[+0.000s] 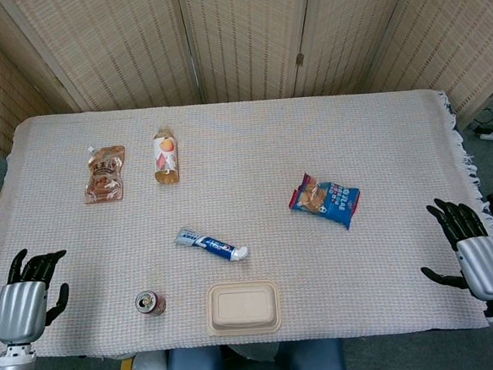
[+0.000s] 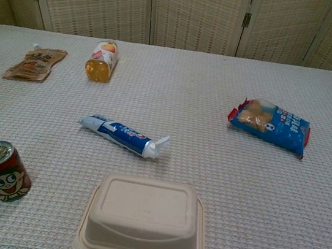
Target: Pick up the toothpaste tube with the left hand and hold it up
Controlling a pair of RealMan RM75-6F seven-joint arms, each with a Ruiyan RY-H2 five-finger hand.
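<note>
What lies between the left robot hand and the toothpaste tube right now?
Only bare tablecloth lies between the left robot hand and the toothpaste tube; the head view shows it.

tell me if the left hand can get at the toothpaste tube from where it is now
Probably yes. The left hand is open at the table's near left edge, and the cloth between it and the toothpaste tube is bare; the red can sits nearer the front, off the direct line.
</note>
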